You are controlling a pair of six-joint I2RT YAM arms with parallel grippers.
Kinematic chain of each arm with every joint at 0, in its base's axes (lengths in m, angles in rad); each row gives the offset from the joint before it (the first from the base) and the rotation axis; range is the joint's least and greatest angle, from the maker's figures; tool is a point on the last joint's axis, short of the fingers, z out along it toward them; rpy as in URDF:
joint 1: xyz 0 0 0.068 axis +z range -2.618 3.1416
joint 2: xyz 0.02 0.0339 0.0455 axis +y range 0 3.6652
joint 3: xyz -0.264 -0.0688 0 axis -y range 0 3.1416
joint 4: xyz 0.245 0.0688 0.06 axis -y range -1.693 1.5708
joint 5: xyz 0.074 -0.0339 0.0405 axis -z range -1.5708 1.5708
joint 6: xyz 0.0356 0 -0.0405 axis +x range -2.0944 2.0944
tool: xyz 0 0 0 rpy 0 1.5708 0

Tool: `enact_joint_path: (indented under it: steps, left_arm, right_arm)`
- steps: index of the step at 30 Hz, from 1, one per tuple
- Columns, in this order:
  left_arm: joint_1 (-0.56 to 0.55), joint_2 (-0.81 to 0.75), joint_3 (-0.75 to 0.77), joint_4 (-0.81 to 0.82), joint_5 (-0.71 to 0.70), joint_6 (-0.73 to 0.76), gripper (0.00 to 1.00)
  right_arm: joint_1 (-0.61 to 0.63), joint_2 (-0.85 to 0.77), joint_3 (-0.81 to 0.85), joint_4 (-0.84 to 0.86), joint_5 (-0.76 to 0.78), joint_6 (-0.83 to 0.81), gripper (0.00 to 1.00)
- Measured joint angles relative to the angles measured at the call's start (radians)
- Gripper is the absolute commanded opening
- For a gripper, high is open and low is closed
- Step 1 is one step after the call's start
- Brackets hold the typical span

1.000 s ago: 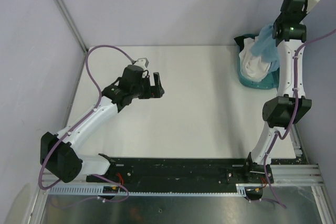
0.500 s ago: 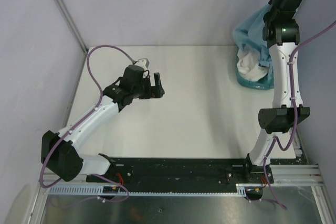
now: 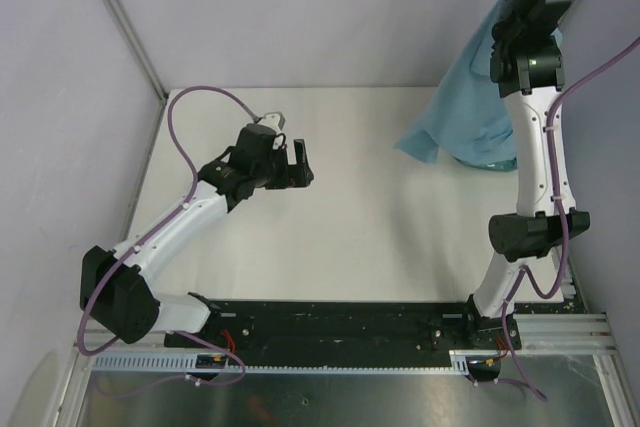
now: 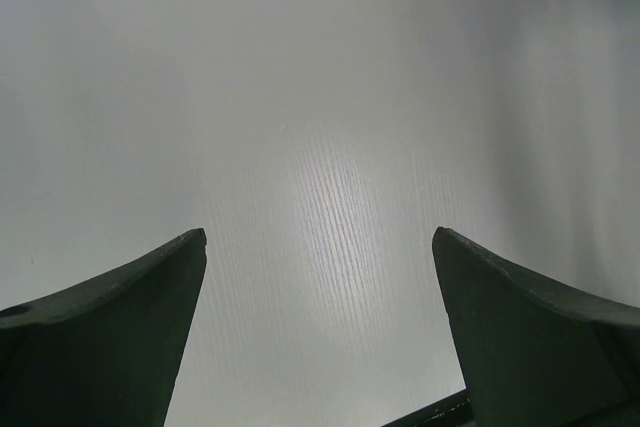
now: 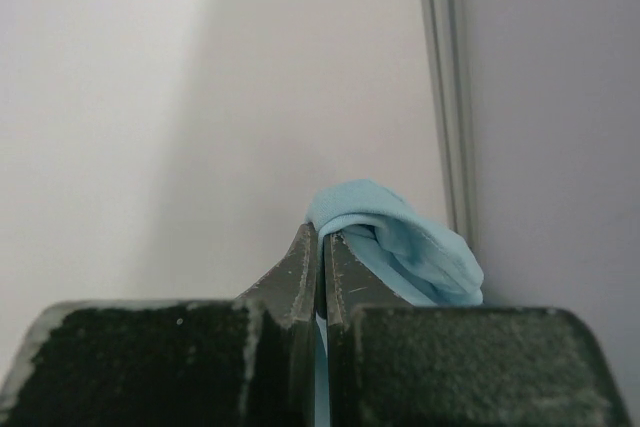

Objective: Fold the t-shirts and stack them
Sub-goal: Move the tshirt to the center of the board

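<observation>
A light blue t-shirt (image 3: 462,112) hangs in the air at the back right, pinched at its top by my right gripper (image 5: 322,235), which is shut on a bunched fold of it (image 5: 400,242). The cloth drapes down and to the left, hiding most of what lies under it. High above the table's far right corner is the right arm (image 3: 530,42). My left gripper (image 3: 298,162) hovers over the bare white table (image 4: 320,97) left of centre, open, with nothing between its fingers (image 4: 120,327). The white t-shirts are hidden.
A sliver of the teal basket (image 3: 490,162) peeks out under the hanging shirt at the back right. Grey walls close the back and both sides. A black rail (image 3: 340,322) with the arm bases runs along the near edge.
My right arm has risen higher, lifting the blue shirt up out of the basket so it spreads and hangs leftward, covering the white cloth seen before. The left arm has stayed still.
</observation>
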Motion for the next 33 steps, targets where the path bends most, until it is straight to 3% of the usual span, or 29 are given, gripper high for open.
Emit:
enact_joint_path:
  steps: [6, 18, 27, 30, 33]
  left_arm:
    - [0.000, 0.000, 0.000, 0.000, 0.000, -0.004, 0.99]
    - [0.000, 0.000, 0.000, 0.000, -0.001, -0.008, 0.99]
    - [0.000, -0.014, 0.000, 0.000, -0.019, -0.016, 1.00]
    - [0.000, -0.026, 0.000, 0.000, -0.029, -0.024, 1.00]
    - [0.000, -0.039, -0.008, 0.001, -0.037, -0.031, 1.00]
  right_arm:
    - [0.087, -0.010, 0.015, 0.056, -0.027, -0.011, 0.00]
    - [0.453, -0.006, 0.042, 0.179, -0.053, -0.097, 0.00]
    - [0.543, 0.013, -0.019, 0.193, -0.053, -0.060, 0.00]
    - [0.544, 0.012, -0.132, 0.173, -0.062, -0.005, 0.15]
    - [0.532, 0.013, -0.272, 0.114, -0.090, 0.082, 0.47]
